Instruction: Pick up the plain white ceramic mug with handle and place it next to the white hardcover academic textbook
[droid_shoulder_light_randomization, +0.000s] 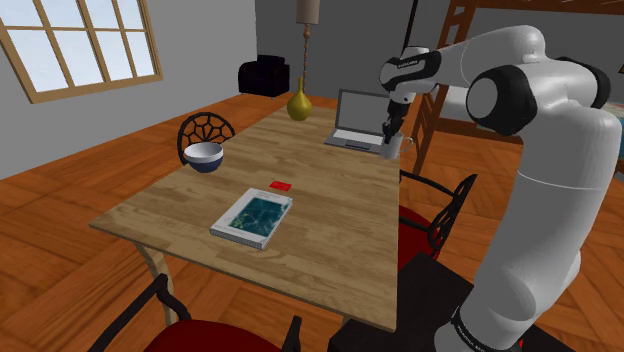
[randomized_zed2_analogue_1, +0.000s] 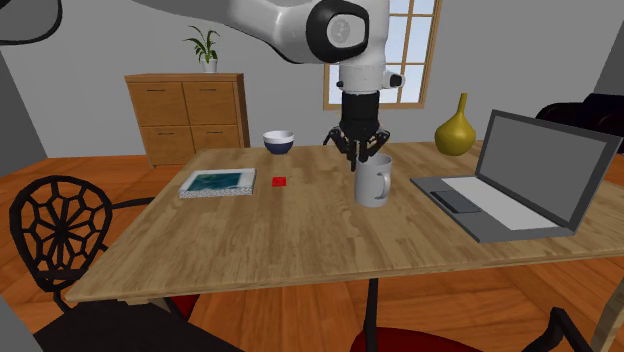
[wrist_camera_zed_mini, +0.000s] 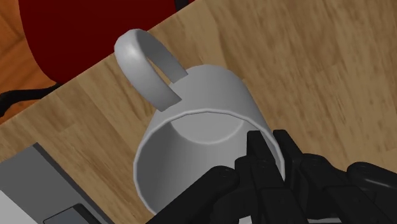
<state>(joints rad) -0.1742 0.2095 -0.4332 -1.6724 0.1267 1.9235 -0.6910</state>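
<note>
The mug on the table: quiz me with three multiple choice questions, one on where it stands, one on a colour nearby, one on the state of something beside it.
1. The mug stands nearest to: A the bowl, B the laptop, C the book.
2. The small flat block on the table is: A green, B yellow, C red.
3. The laptop is: A open, B shut, C upside down.

1 B: the mug sits just beside the laptop's base.
2 C: the block is plainly red.
3 A: its screen stands raised over the keyboard.
</note>
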